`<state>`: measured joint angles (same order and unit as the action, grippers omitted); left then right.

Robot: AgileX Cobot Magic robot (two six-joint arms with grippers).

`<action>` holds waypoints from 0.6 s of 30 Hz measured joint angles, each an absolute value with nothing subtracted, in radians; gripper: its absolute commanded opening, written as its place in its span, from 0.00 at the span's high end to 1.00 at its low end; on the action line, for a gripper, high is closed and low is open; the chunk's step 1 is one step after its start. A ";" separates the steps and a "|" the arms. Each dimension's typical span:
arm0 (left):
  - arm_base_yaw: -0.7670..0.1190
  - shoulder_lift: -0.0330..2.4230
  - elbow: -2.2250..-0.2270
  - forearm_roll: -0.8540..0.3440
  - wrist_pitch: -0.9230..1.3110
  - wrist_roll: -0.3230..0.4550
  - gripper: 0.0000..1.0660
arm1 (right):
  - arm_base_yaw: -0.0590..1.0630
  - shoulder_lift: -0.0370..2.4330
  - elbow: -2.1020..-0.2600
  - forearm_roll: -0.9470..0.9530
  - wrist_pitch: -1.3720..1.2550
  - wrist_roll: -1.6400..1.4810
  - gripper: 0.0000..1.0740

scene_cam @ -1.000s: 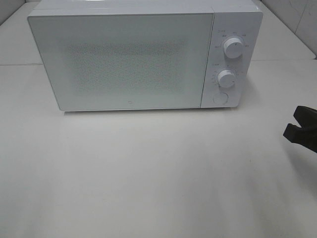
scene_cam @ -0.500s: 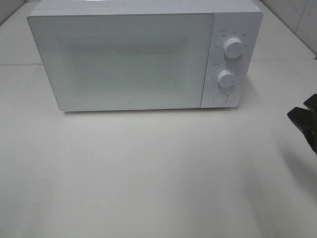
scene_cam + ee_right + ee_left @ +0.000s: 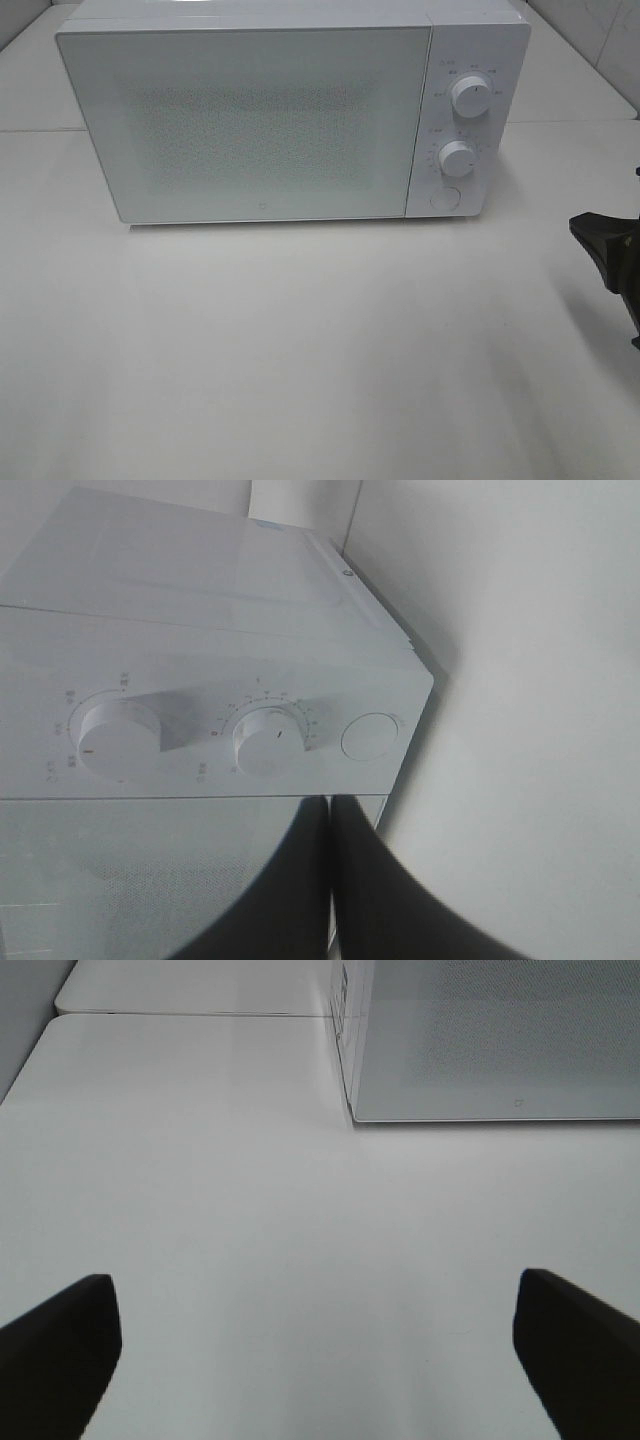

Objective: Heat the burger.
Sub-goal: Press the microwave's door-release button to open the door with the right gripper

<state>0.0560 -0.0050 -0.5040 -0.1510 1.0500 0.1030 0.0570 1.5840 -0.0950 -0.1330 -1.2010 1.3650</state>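
My black right fingers (image 3: 600,238), pressed together, have swung round near the white table's (image 3: 300,350) right edge; my left fingers (image 3: 62,1352) are spread. The white boxy microwave (image 3: 260,120) stays shut; the burger is out of sight.

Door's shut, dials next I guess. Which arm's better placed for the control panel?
Right, probably. The right gripper, shut, sits on the panel side of the microwave, its wrist camera facing the knobs and button. The left gripper, open, faces the far lower corner of the door.
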 measured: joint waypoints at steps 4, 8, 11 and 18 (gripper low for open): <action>0.056 -0.005 -0.504 -0.151 1.050 0.103 0.06 | 0.057 1.645 -0.152 -0.129 -1.182 1.403 1.00; 0.056 -0.005 -0.504 -0.151 1.050 0.103 0.06 | 0.060 1.696 -0.200 -0.126 -1.182 1.423 1.00; 0.056 -0.005 -0.504 -0.151 1.050 0.103 0.06 | 0.112 1.741 -0.232 -0.085 -1.182 1.437 1.00; 0.056 -0.005 -0.504 -0.151 1.050 0.103 0.06 | 0.291 1.812 -0.281 0.100 -1.181 1.438 1.00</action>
<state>0.0560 -0.0050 -0.5040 -0.1510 1.0500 0.1030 0.2910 1.8120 -0.2810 0.1000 -1.1810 1.4380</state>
